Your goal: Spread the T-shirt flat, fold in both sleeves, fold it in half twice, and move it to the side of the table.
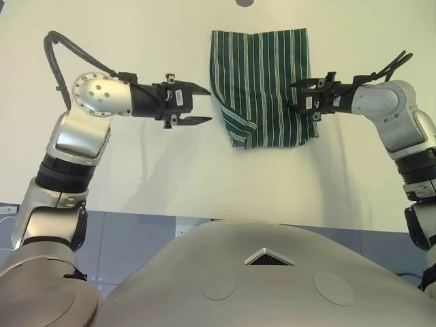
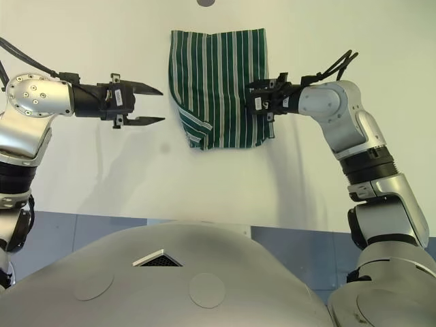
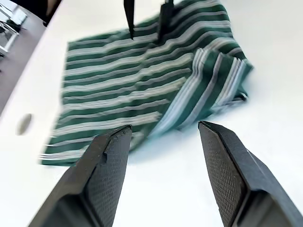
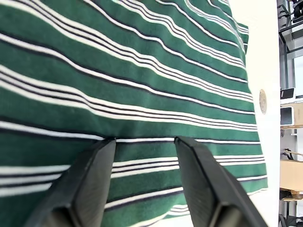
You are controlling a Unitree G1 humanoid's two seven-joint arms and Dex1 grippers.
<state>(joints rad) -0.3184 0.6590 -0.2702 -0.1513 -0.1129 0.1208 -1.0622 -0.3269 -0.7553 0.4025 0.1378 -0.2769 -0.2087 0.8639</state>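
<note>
The T-shirt point(image 1: 262, 75) lies on the table point(image 1: 136, 177), with the left gripper point(image 1: 208, 104) wide open beside its messy corner and the right gripper point(image 1: 298, 97) open over its other edge, so it seems best to pinch low and pull slowly.

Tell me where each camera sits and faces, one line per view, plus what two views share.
Left eye view: on the head, facing forward and down at the table and striped T-shirt; shows both arms, left end effector, right end effector.
Right eye view: beside it, same scene, same arms.
Left wrist view: on left arm, facing the T-shirt past its open fingers.
Right wrist view: on right arm, close over the T-shirt, open fingers.
Shared: both wrist views show the T-shirt.
</note>
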